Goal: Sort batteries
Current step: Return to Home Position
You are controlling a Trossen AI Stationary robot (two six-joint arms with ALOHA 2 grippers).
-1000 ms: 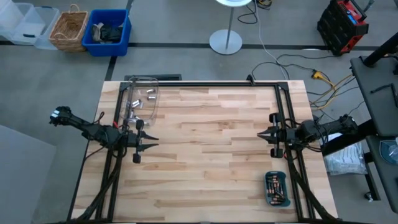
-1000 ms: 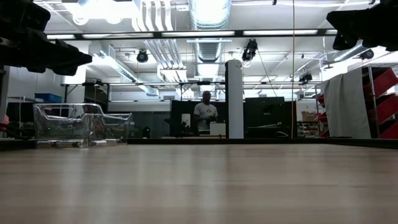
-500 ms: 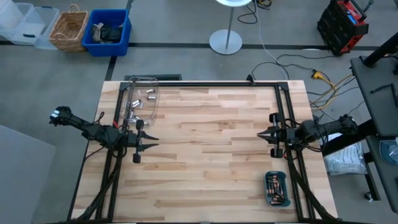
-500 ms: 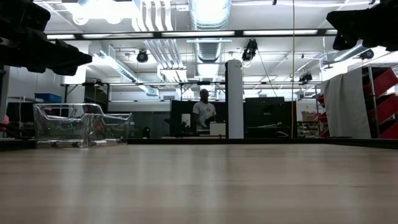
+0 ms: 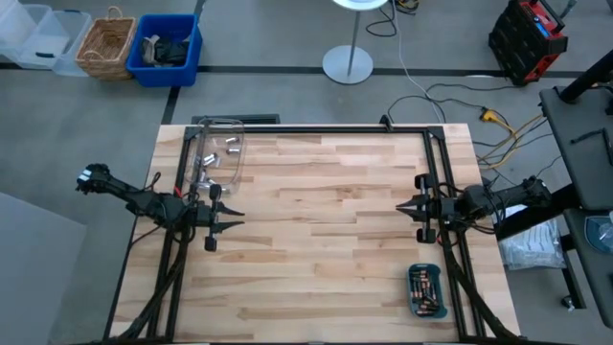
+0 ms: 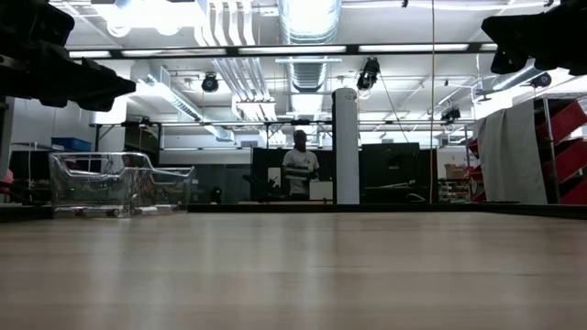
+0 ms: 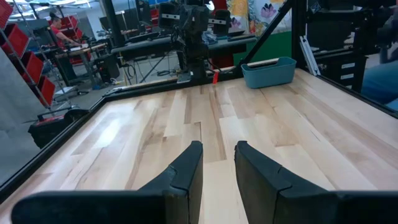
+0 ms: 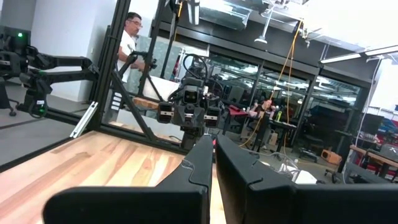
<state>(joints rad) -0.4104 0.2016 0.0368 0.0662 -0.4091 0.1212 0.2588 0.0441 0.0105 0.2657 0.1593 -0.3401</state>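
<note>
Only the background person (image 6: 295, 170) shifted. Left gripper (image 5: 228, 217) slightly parted, right gripper (image 5: 404, 205) pinched closed, both empty. Risk, I'd guess: the right one swinging into the teal tray (image 5: 412, 292) of batteries (image 5: 426, 292).

Bright ceiling lights (image 6: 404, 48) glare over an evenly lit table (image 5: 326, 240).

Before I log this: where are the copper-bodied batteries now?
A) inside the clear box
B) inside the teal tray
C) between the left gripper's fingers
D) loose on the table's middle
B: the high view shows the coppery batteries lying side by side inside the teal tray.
</note>
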